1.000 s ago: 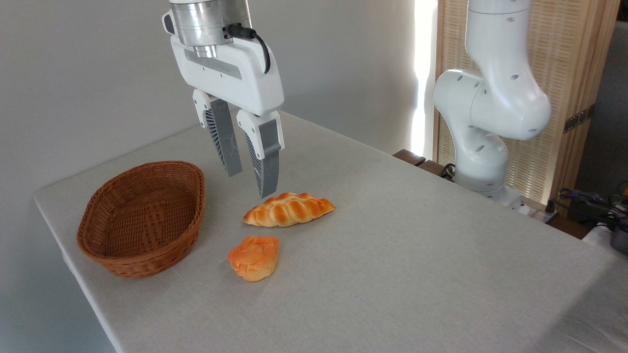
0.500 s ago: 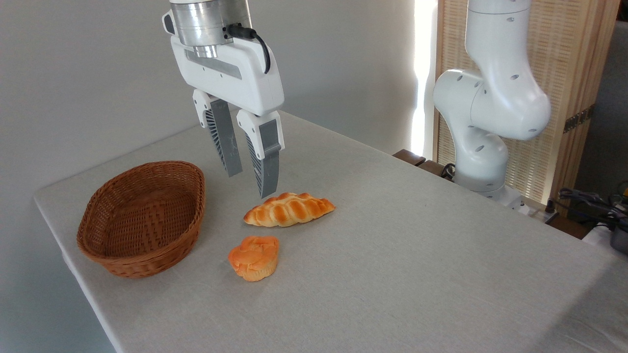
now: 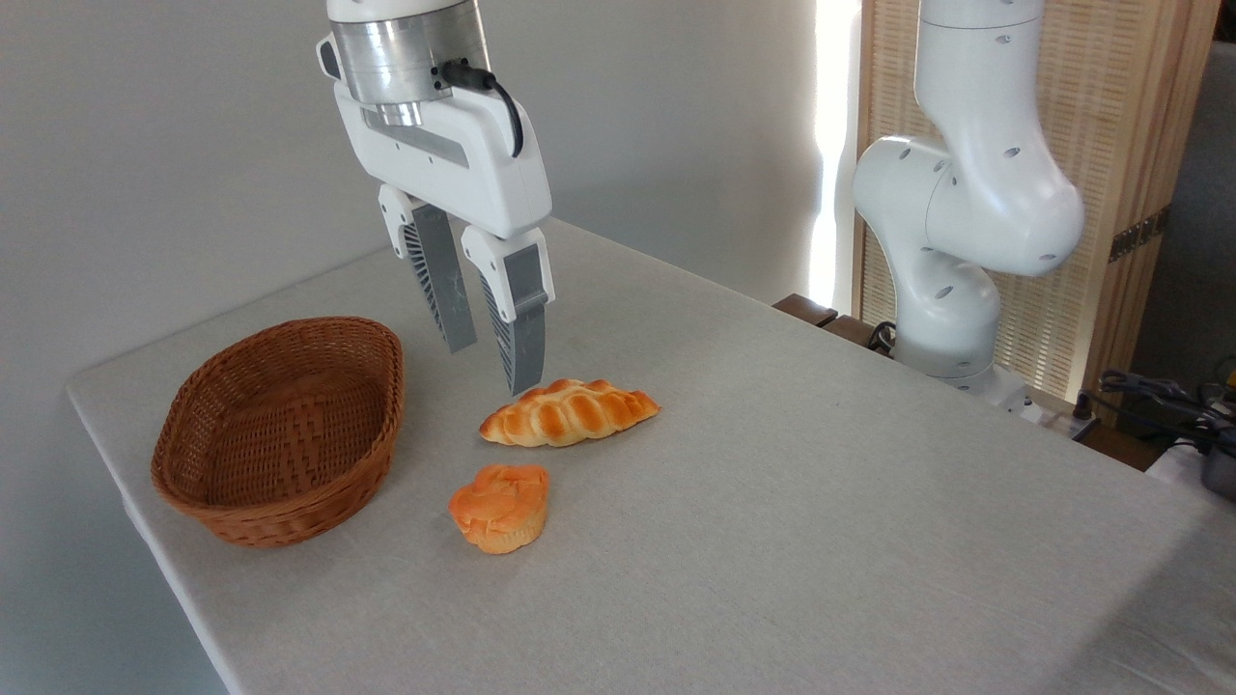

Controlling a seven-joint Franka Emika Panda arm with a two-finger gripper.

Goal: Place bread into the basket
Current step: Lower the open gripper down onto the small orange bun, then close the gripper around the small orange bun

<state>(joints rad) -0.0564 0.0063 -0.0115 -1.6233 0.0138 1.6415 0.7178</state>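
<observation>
Counter (image 3: 821, 502) carrying basket (image 3: 280, 430) at left, bread (image 3: 500, 507) near, loaf (image 3: 570, 412) beyond; gripper (image 3: 492, 367) hovering above loaf, fully open, holding nothing.

So the end effector (image 3: 492, 369) hangs above the tabletop (image 3: 821, 502), touching nothing, fingers apart with nothing between them. Down and to its left sits the basket (image 3: 280, 430), near the tabletop's left edge. Just below and right of the fingertips lies the braided loaf (image 3: 568, 413); the nearer fingertip lines up with the loaf's left end. The bread (image 3: 500, 508) sits in front of the loaf, closer to the camera, almost straight below the end effector. The arm's base (image 3: 951, 328) stands well off to the right, behind the tabletop's far edge.
</observation>
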